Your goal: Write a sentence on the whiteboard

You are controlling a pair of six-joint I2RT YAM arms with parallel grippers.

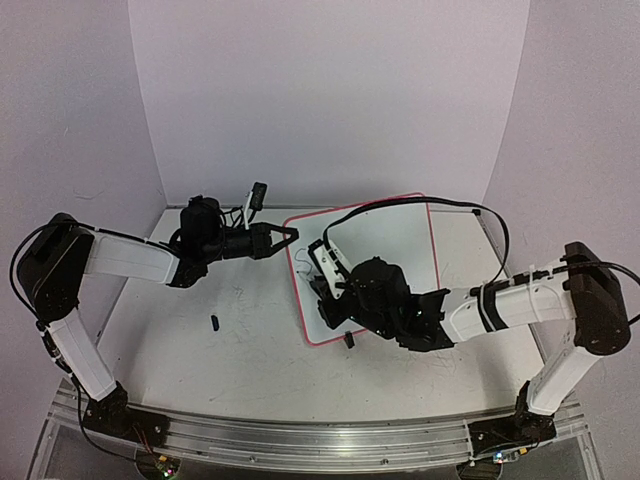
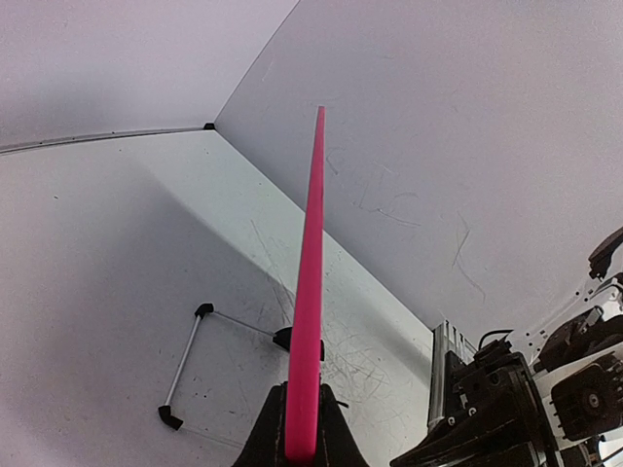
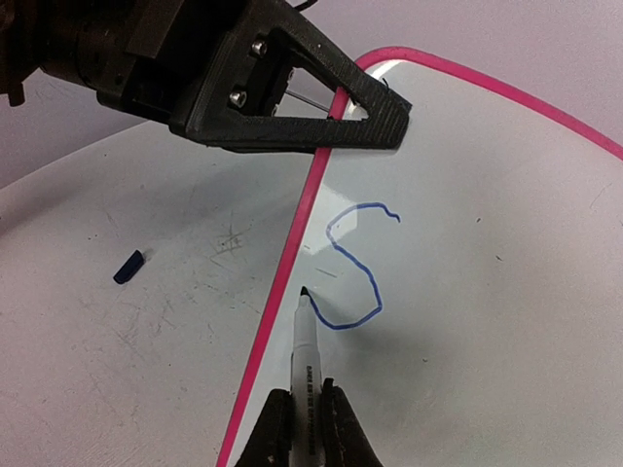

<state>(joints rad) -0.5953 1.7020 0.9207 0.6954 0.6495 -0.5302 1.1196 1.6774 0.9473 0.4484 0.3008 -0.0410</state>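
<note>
**Mia:** Where is the whiteboard?

**Ben:** The whiteboard stands tilted on the table. It is in the middle and a bit to the right. It has a pink rim all around.

**Mia:** What is the left gripper doing?

**Ben:** The left gripper is closed tight on the pink rim. It pinches the left edge of the whiteboard, up by the far left corner.

**Mia:** And the right gripper?

**Ben:** The right gripper is closed on a pen. The pen is white with a dark tip. It sticks out in front of the two fingers, over the left part of the whiteboard.

**Mia:** Is there any writing?

**Ben:** Just the start of the sentence. It is one blue S, close to the left edge of the whiteboard.

**Mia:** Where is the pen tip?

**Ben:** It is just left of the bottom curl of the S, between the S and the pink rim. I cannot tell if it touches the whiteboard.

**Mia:** What else is on the table?

**Ben:** A small dark blue cap lies to the left of the whiteboard, apart from it. A little black clip sits at the near edge of the whiteboard.
</note>
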